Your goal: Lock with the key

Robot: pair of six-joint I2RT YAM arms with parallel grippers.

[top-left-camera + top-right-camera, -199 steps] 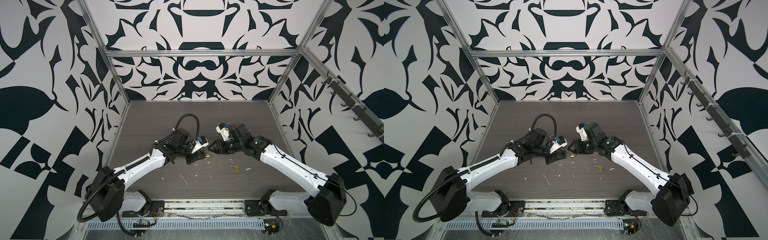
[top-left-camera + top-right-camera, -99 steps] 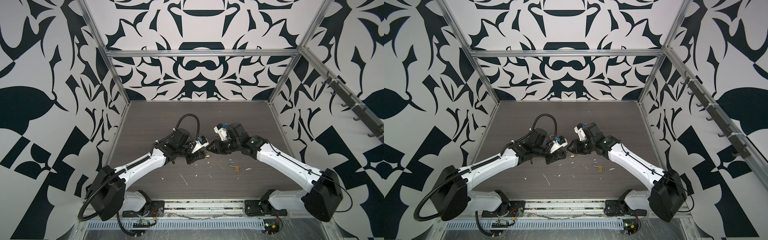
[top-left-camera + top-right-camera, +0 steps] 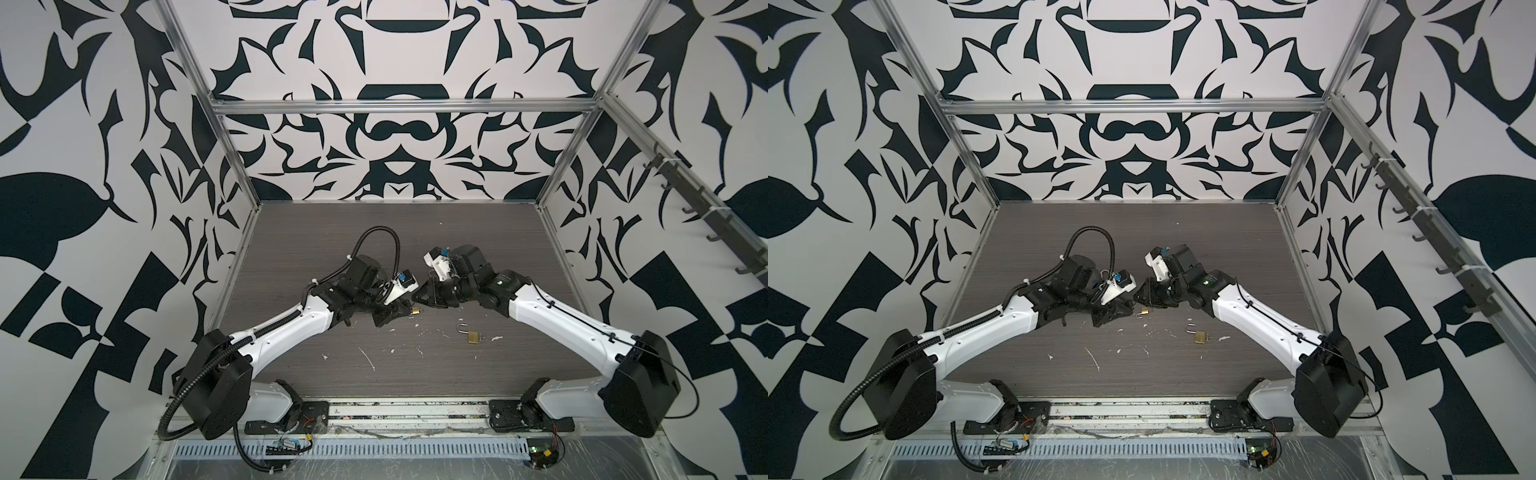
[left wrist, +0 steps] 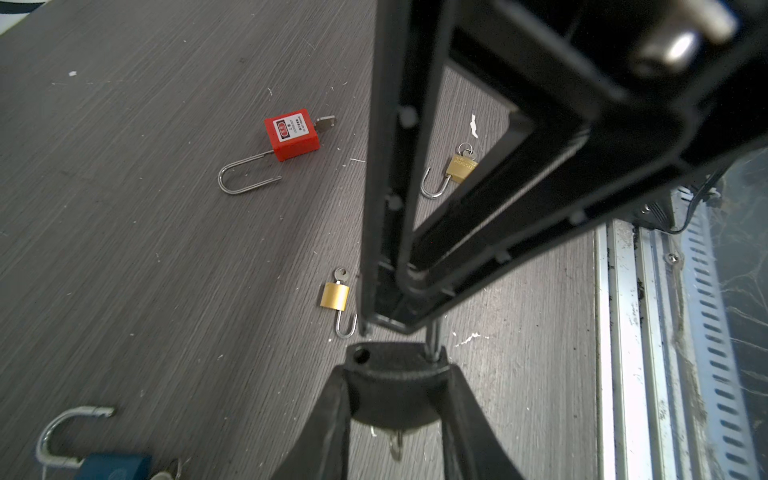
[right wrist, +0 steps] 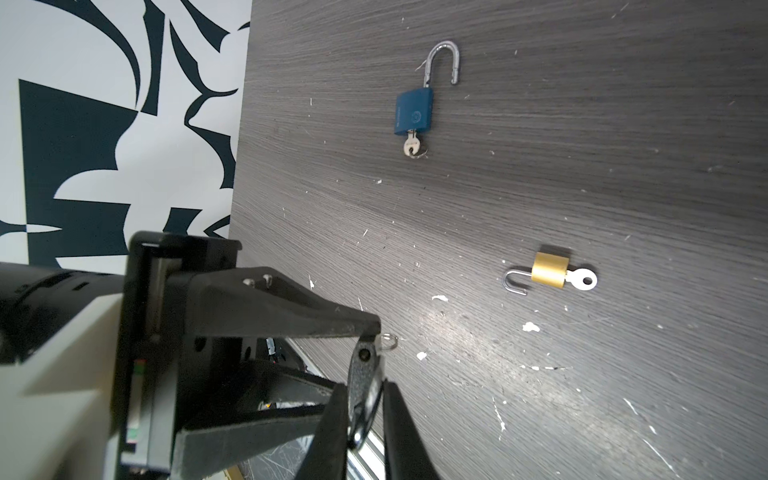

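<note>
Left gripper (image 4: 397, 370) pinches black lock (image 4: 395, 390) over table (image 3: 374, 249), key (image 4: 395, 446) at its far end. Right gripper (image 5: 365, 388) fingers nearly together around the lock; contact unclear. Risk: an off-centre squeeze twists the lock out of the left pinch and drops it.

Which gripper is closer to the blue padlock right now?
Left. The blue padlock lies close beside the left gripper; the right gripper sits beyond the left's fingertips, farther from it.

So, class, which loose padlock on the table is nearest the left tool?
The brass padlock with the ringless key, beside the left tool; the red padlock, blue padlock and ring-keyed brass padlock lie farther.
</note>
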